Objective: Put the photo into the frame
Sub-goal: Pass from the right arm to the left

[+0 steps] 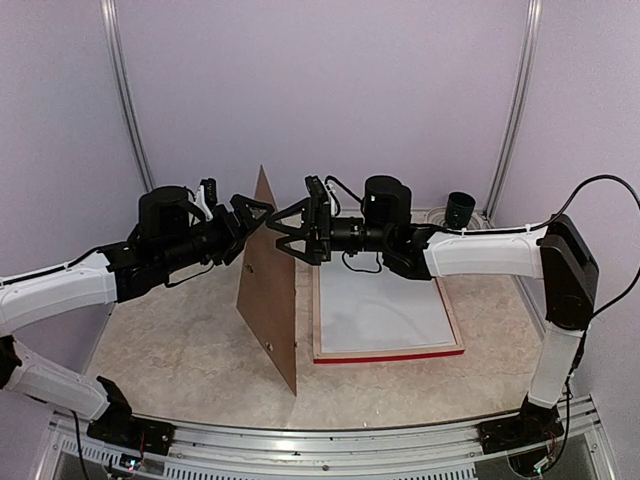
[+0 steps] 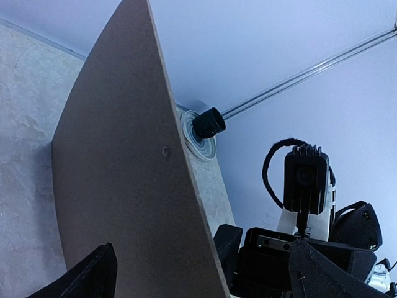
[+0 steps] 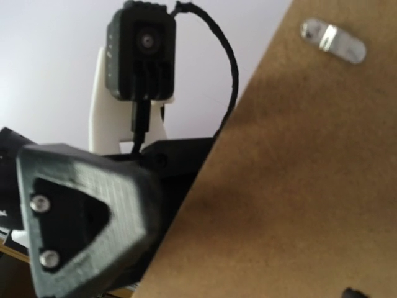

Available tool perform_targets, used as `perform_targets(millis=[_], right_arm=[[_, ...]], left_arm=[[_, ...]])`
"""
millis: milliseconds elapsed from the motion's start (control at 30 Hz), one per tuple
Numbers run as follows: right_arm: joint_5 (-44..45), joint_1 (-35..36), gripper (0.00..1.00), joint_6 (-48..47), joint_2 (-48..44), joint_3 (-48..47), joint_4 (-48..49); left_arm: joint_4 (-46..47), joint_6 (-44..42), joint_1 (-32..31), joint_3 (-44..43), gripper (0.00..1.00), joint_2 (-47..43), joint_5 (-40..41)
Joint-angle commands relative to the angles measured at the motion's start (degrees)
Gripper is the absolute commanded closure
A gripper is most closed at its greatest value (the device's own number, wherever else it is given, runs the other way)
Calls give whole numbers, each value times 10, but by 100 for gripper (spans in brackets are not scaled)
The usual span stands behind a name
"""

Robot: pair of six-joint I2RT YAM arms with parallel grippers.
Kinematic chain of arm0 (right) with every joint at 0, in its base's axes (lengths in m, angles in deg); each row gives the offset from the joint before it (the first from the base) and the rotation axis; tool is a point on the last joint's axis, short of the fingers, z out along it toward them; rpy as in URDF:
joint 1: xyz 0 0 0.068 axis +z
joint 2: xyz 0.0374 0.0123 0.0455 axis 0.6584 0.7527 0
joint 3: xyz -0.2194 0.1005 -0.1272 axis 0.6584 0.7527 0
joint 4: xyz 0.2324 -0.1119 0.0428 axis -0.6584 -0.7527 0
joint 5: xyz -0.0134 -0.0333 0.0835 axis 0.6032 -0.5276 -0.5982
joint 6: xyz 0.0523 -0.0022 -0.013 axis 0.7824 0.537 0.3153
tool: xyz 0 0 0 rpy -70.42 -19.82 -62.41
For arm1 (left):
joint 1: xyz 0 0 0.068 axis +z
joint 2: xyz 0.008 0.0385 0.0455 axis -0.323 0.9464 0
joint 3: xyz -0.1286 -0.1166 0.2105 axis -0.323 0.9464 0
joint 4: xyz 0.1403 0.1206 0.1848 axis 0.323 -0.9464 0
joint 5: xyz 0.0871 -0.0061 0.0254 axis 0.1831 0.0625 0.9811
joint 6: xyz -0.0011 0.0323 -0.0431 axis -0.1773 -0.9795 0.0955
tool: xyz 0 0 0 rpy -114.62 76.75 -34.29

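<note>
Frame [image 1: 388,356]: thin red rails, pale wood back, white panel inside, lying flat right of centre. Matte brown fibreboard backing board [image 1: 268,290] stands on edge between left gripper [image 1: 257,222] and right gripper [image 1: 281,230], both spread wide, unclamped. The right wrist view shows one of the board's metal clips [image 3: 334,40].

On the marbled desk [image 1: 180,350] the frame [image 1: 390,355] is laid flat beneath the right hand [image 1: 285,228]; a brown board [image 1: 268,290] is stood on edge between it and the left hand [image 1: 252,215].
</note>
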Motion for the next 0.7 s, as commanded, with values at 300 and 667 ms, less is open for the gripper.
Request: perform_targets(millis=[300,667], right_arm=[[6,-4,1,-14,-9,48,7],[39,-6,1,-61,-43,95,-59]], left_arm=[[-93,-14,10,-8,15,-32,-7],[-227,-10,47,5,43,-73,-42]])
